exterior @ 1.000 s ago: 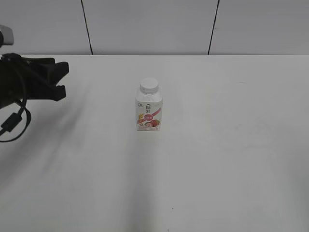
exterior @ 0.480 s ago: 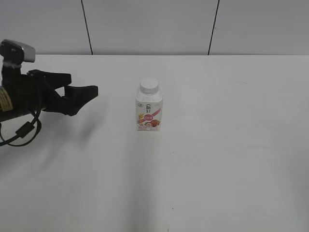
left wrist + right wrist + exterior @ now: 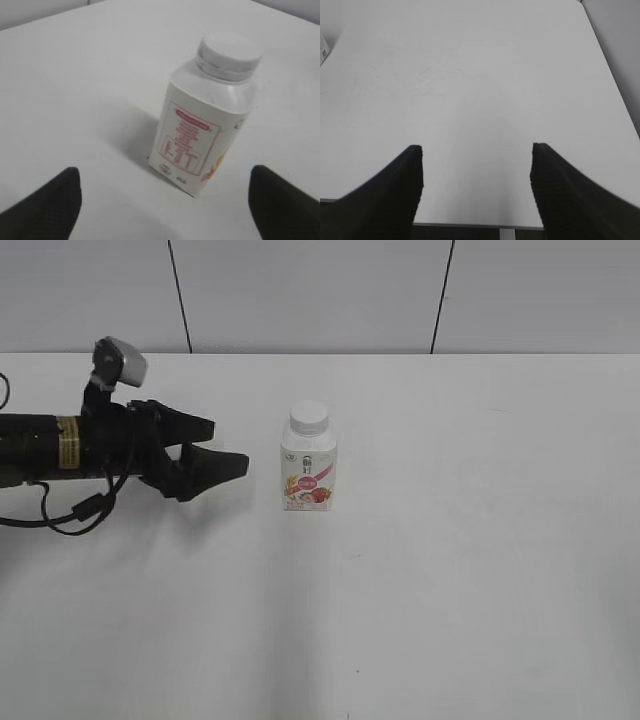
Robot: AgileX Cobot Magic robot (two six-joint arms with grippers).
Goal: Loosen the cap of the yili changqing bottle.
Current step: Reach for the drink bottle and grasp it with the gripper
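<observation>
White plastic is forming the yili changqing bottle (image 3: 309, 468), which is standing upright near the middle of the table (image 3: 480, 540) in the exterior view, with the cap (image 3: 308, 417) seated on its neck. The left gripper (image 3: 222, 445) is reaching in from the left with its jaws spread, near the bottle but not touching it. Compared with half a second ago, this arm is extending further right, and the bottle is staying where it was. The right gripper is not appearing in this view.

In the left wrist view, the bottle (image 3: 205, 127) is sitting between the two dark fingertips (image 3: 47, 202), which are standing wide apart. For a sound grasp, the jaws should be closing squarely on the flat body below the shoulders, leaving the cap (image 3: 229, 54) free for the other arm.

In the right wrist view, the right gripper (image 3: 476, 190) is hanging with jaws parted over bare table (image 3: 470, 75), holding nothing.
</observation>
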